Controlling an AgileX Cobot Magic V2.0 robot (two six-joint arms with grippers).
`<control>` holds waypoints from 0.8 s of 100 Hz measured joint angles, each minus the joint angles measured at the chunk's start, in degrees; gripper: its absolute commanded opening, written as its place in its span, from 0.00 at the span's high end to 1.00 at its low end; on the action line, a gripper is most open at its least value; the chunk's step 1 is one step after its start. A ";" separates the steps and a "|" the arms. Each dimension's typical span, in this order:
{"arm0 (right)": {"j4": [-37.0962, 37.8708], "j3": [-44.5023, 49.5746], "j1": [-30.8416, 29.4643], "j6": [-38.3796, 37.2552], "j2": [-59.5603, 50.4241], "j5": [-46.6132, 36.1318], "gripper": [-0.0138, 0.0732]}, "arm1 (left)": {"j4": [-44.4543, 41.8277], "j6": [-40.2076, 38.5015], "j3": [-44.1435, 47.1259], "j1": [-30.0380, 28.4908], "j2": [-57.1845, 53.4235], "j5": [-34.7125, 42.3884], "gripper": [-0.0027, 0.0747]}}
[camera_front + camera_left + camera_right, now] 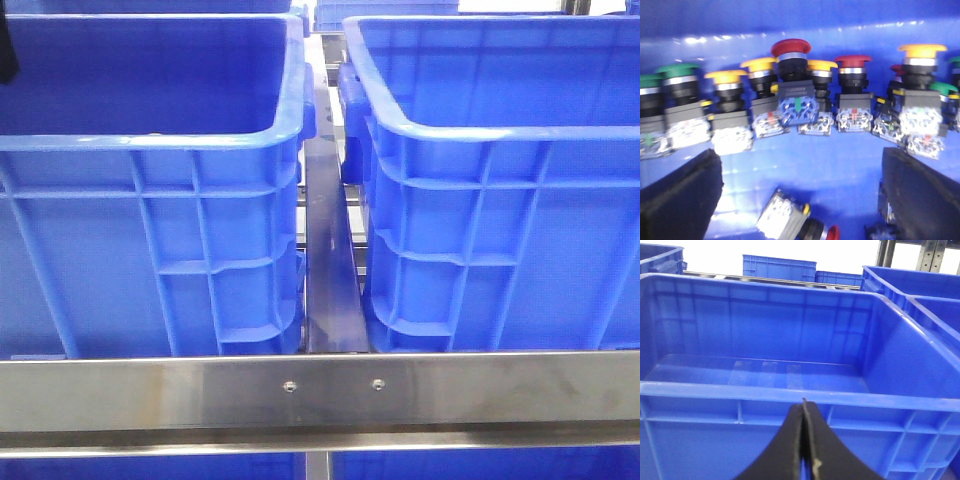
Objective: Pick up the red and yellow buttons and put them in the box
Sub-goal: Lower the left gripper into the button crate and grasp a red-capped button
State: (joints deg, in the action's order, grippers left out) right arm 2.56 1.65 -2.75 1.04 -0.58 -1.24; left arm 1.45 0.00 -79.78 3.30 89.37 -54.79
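Left gripper (800, 200), jaws spread, hangs inside a crate above a row of buttons; the red button (791, 48) stands tallest. Light, rigid, glossy: best pinched under its cap. Right gripper (804, 450), jaws pressed together, faces the empty box (790, 395).

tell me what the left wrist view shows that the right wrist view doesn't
Only the left wrist view shows push buttons: a row with red, yellow and green caps standing on a blue floor, one more tipped over, and the left gripper open above them. Only the right wrist view shows a blue crate from outside with nothing visible inside, more crates behind, and the right gripper shut. Both share blue plastic and black fingers.
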 measured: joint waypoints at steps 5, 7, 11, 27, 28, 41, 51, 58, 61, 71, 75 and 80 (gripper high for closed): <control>0.00 0.00 0.00 0.00 0.00 0.00 0.92 | 0.20 0.00 -1.38 0.00 2.18 -0.70 0.18; 0.00 0.00 0.00 0.00 0.00 0.00 0.92 | 0.35 0.00 -1.91 0.00 2.69 -0.87 0.18; 0.00 0.00 0.00 0.00 0.00 0.00 0.92 | 0.64 0.00 -2.74 0.00 4.21 -1.49 0.18; 0.00 0.00 0.00 0.00 0.00 0.00 0.92 | 1.28 0.00 -5.83 0.00 9.47 -2.15 0.18; 0.00 0.00 0.00 0.00 0.00 0.00 0.92 | 1.28 0.00 -6.01 0.00 9.68 -2.15 0.18; 0.00 0.00 0.00 0.00 0.00 0.00 0.92 | 1.30 0.00 -6.95 0.00 13.23 -1.93 0.18; 0.00 0.00 0.00 0.00 0.00 0.00 0.92 | 1.40 0.00 -7.29 0.00 15.33 -1.52 0.18; 0.00 0.00 0.00 0.00 0.00 0.00 0.92 | 1.40 0.00 -7.52 0.00 16.75 -0.89 0.18; 0.00 0.00 0.00 0.00 0.00 0.00 0.92 | 1.40 0.00 -7.52 0.00 17.33 -0.60 0.18; 0.00 0.00 0.00 0.00 0.00 0.00 0.92 | 1.51 0.00 -7.52 0.00 18.55 0.76 0.18; 0.00 0.00 0.00 0.00 0.00 0.00 0.92 | 1.51 0.00 -7.52 0.00 18.85 1.15 0.18; 0.00 0.00 0.00 0.00 0.00 0.00 0.92 | 1.62 0.00 -7.52 0.00 18.99 1.82 0.18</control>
State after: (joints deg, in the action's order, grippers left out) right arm 2.56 1.65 -2.75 1.04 -0.58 -1.24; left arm 3.06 0.00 -87.30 3.30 108.36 -52.97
